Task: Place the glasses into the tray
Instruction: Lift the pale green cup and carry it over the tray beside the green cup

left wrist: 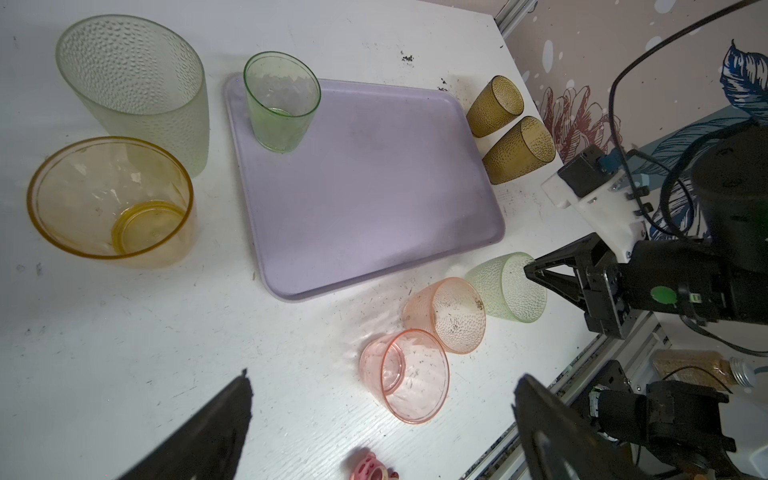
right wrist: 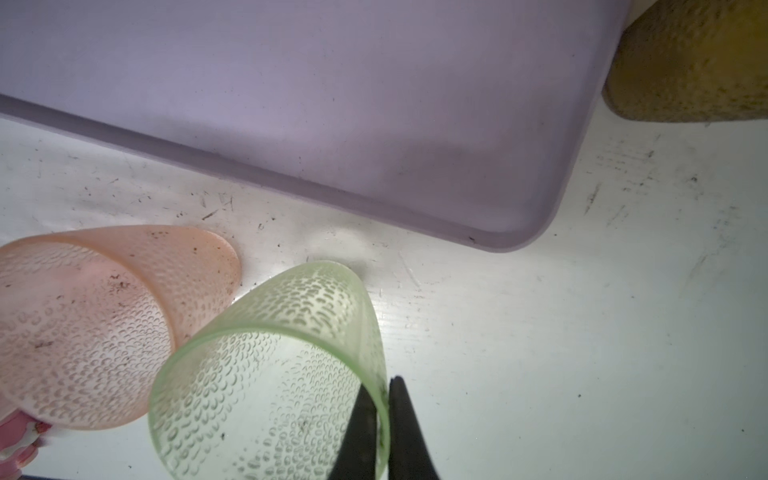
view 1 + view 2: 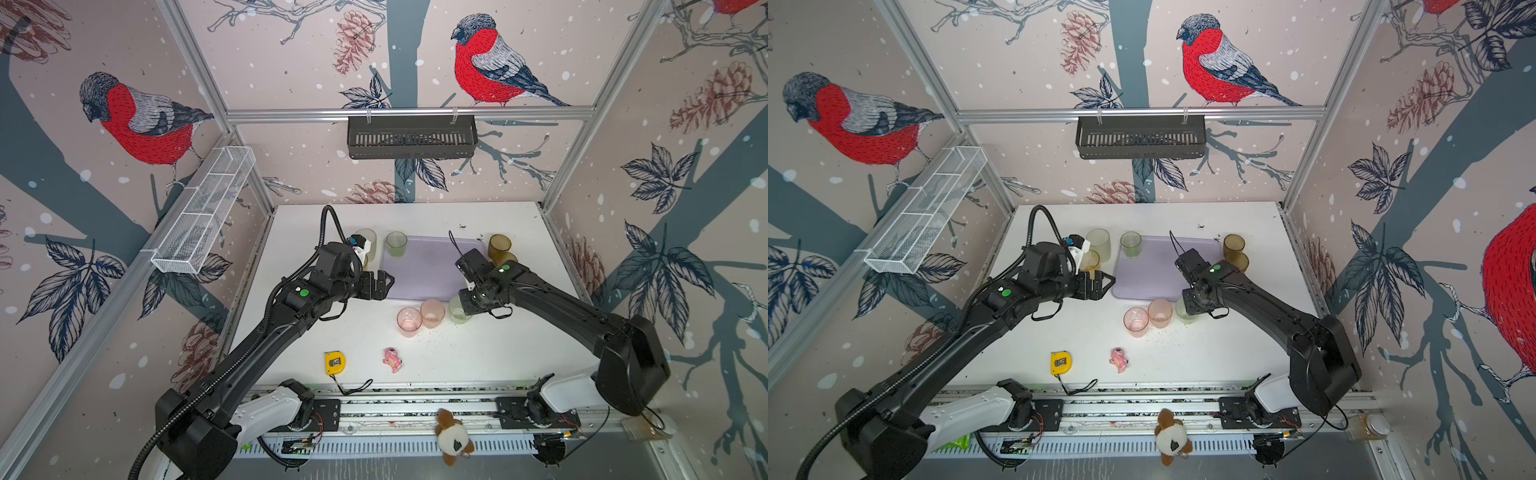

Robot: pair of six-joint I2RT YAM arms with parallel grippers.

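Right hand (image 2: 384, 401) pinching dimpled green tumbler (image 2: 266, 357), smooth lavender tray (image 2: 332, 83)

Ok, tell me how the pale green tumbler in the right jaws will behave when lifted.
Pale green tumbler: thin translucent plastic, so probably light. The right jaws pinch one side of its rim, so it may swing or tilt. Dimpled wall likely aids grip.

Lavender tray (image 3: 428, 270), green glass (image 3: 396, 244) upright in its far-left corner; pale green glass (image 3: 457, 316) just outside near edge.
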